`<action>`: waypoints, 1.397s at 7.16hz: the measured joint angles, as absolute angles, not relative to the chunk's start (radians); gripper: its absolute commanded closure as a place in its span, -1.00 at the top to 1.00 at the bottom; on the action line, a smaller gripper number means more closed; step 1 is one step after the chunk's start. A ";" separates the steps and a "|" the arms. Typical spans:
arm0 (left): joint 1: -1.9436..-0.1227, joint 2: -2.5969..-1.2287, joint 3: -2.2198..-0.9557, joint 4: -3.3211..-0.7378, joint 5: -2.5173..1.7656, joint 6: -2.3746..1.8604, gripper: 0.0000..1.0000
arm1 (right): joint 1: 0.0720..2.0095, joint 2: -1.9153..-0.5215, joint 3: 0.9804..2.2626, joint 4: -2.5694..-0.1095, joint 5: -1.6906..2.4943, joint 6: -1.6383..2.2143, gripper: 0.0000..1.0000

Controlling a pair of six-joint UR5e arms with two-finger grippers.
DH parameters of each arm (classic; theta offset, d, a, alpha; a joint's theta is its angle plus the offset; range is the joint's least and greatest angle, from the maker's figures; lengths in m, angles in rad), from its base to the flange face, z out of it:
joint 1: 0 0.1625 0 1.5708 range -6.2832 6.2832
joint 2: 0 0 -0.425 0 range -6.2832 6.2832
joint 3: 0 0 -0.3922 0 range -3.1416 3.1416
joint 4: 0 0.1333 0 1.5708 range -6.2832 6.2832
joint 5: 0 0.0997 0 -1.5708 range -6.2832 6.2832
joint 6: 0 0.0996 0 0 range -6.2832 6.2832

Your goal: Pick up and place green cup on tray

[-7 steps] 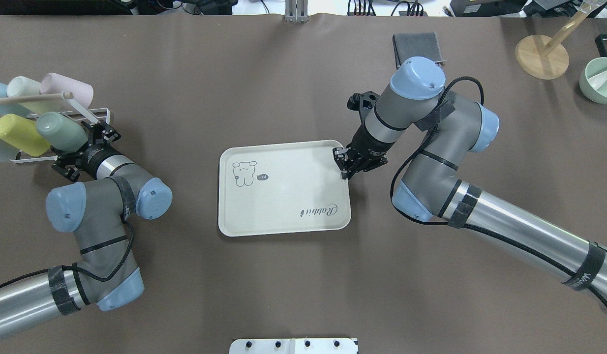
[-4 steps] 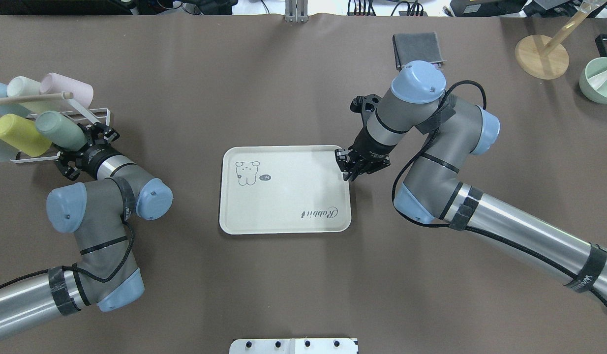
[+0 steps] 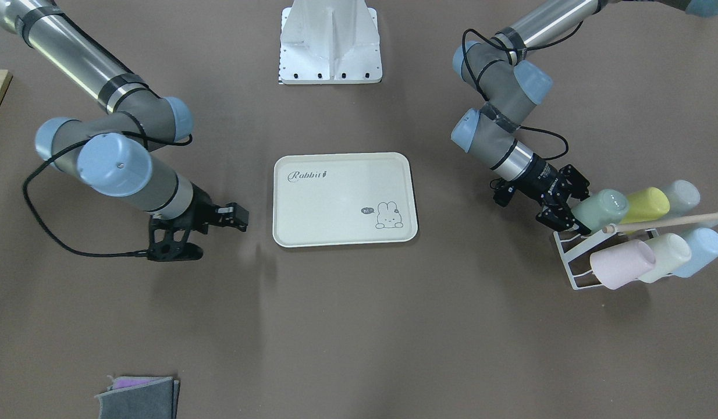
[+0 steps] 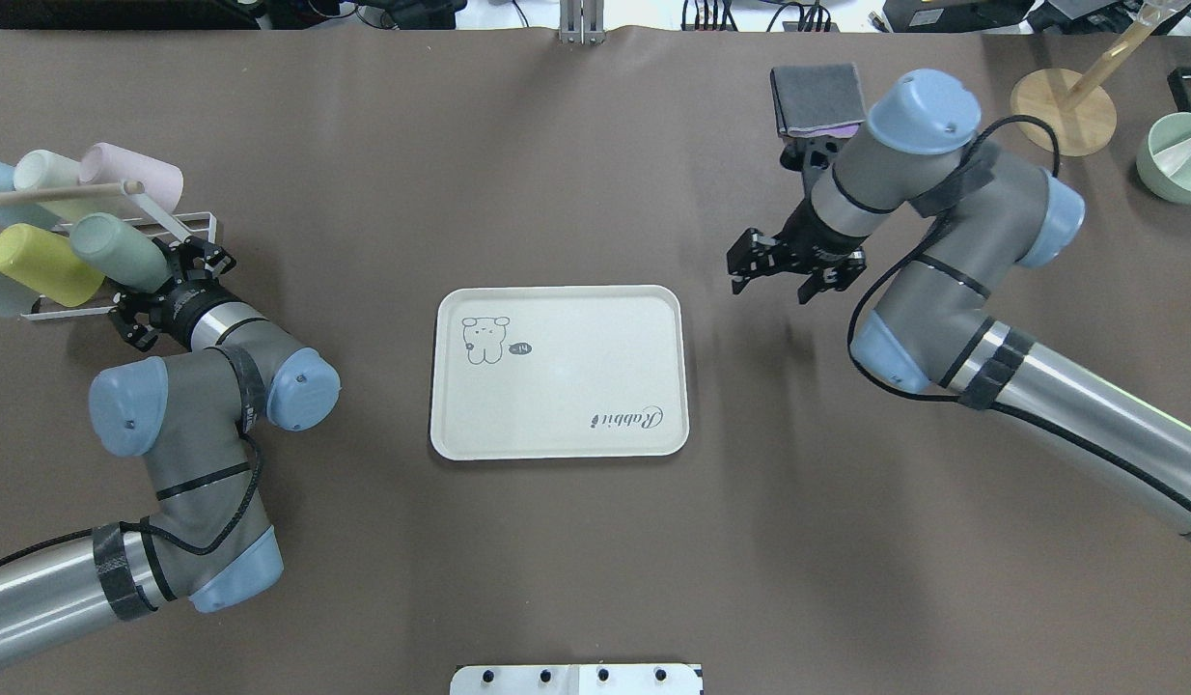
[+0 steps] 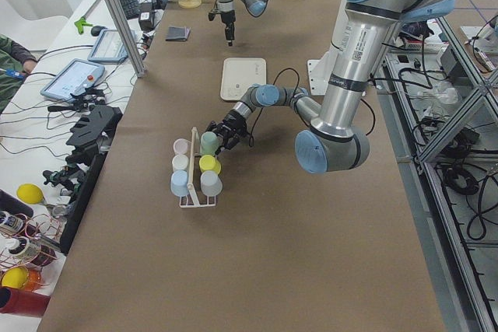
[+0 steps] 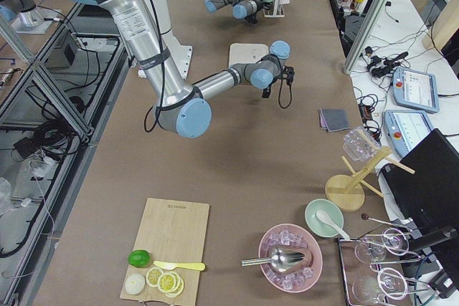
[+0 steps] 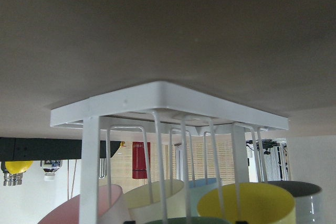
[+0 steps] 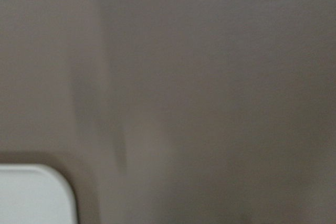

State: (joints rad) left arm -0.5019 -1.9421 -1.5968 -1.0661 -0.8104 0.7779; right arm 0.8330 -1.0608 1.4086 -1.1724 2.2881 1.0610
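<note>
Though blurry, brown table (image 8: 210, 77), apparently tray (image 8: 31, 198)

The tray (image 3: 341, 201) says "Rabbit" in curly letters. A small bubble (image 3: 367, 210) beside its bunny (image 3: 388, 214) says "hi".

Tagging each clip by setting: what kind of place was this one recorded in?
Most likely a robotics lab cell staged as a drinks bench: robot arms at a brown-covered table, operators' teach pendants on a side desk, and props like the cup rack and tray.
</note>
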 measured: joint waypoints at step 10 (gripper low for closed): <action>-0.511 -1.901 -1.961 -0.822 -0.778 0.777 0.27 | 1.408 -1.616 1.495 -1.389 2.343 0.135 1.00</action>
State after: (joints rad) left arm -0.5106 -1.9008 -1.9609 -0.8221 -0.7781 0.7770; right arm 1.4085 -1.6157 1.4945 -1.3893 2.3431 0.1348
